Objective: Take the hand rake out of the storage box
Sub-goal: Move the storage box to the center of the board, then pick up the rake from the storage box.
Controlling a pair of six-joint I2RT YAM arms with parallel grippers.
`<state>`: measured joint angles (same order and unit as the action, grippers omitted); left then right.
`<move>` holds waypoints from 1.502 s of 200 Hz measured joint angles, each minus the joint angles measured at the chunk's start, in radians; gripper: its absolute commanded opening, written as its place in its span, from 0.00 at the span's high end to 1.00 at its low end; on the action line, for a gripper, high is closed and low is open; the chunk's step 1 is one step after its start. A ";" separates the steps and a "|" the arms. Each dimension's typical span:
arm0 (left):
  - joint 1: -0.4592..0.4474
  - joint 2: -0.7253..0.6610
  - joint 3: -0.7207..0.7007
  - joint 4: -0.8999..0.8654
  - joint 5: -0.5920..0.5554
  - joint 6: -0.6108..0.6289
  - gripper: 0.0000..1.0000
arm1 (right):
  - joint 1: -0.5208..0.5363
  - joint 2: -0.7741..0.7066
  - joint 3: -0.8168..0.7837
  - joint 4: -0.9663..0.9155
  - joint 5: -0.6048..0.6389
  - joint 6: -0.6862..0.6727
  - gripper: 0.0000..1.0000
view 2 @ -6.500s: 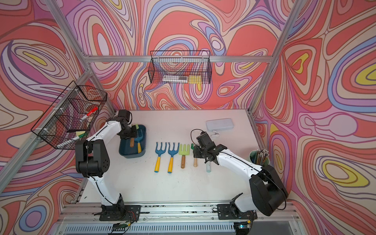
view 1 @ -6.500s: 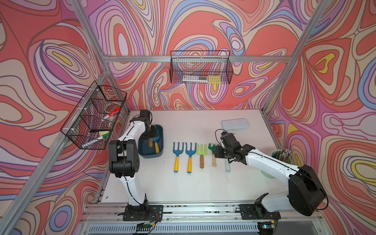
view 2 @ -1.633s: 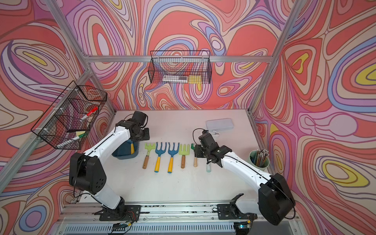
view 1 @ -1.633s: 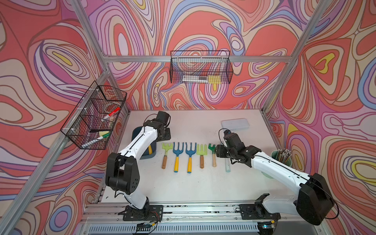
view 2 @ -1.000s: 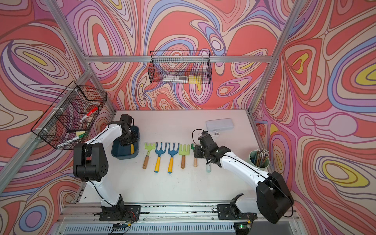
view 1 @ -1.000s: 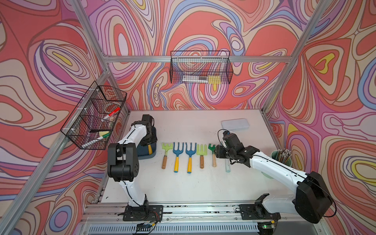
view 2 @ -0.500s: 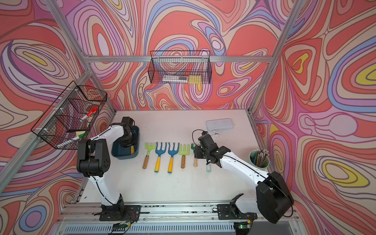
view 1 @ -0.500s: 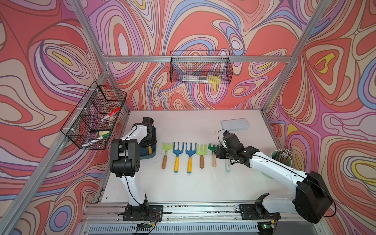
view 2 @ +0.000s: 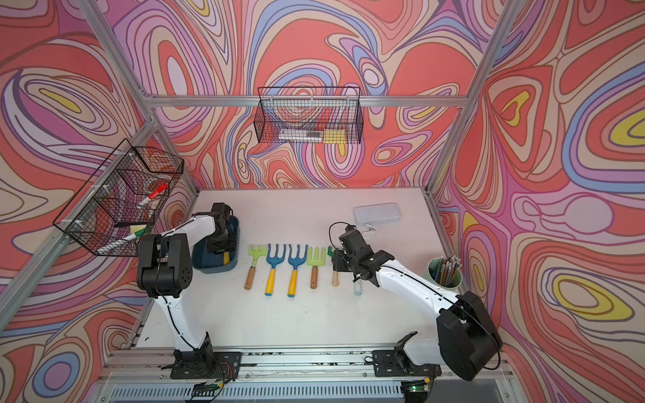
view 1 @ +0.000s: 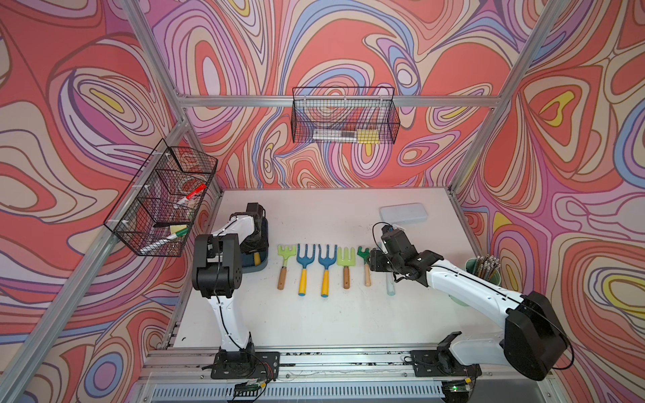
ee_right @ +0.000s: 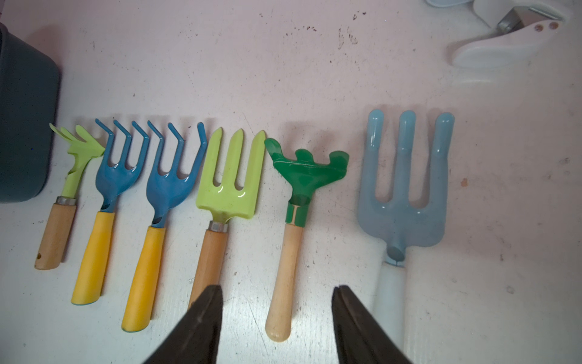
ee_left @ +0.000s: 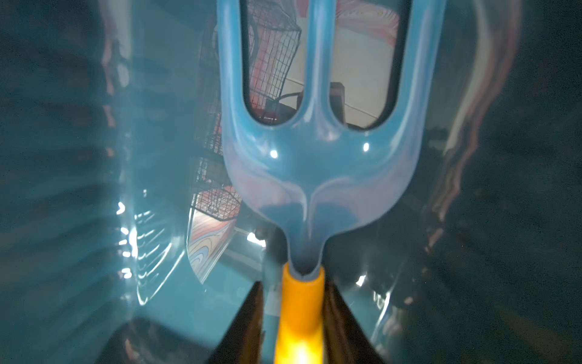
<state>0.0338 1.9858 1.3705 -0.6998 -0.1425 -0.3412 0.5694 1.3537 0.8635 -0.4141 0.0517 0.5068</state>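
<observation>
The storage box (view 1: 262, 268) (view 2: 209, 268) is a dark teal tray at the table's left edge. In it lies a hand rake (ee_left: 315, 164) with a blue three-pronged head and a yellow handle (view 1: 257, 259) (view 2: 227, 258). My left gripper (ee_left: 296, 285) (view 1: 256, 244) reaches down into the box, closing on that yellow handle just behind the head, one black finger on each side. The rake still rests on the box floor. My right gripper (ee_right: 277, 288) (view 1: 371, 260) hovers open over the wooden handle of a green rake (ee_right: 307, 167), holding nothing.
Several hand tools lie in a row mid-table (view 1: 324, 268), ending in a pale blue fork (ee_right: 404, 189). A translucent case (view 1: 403, 213) lies at the back right, a pencil cup (view 1: 483, 270) at the right edge. Wire baskets (view 1: 164, 206) (view 1: 343, 120) hang on the walls.
My left arm has settled lower into the storage box and its jaws are now closing on the rake's yellow handle. The right arm and the row of tools have not moved.
</observation>
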 measured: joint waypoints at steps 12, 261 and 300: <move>0.000 0.006 0.008 0.000 -0.004 0.004 0.81 | 0.000 0.007 0.000 0.001 0.000 0.000 0.43; -0.003 0.292 0.571 -0.129 0.006 0.008 0.92 | 0.015 -0.002 0.052 -0.035 -0.003 -0.008 0.43; -0.055 0.169 0.469 -0.108 -0.063 0.017 0.92 | 0.015 -0.010 0.039 -0.040 0.003 -0.007 0.43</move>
<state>-0.0208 2.1544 1.8397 -0.8082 -0.2054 -0.3244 0.5842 1.3441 0.9028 -0.4541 0.0551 0.4995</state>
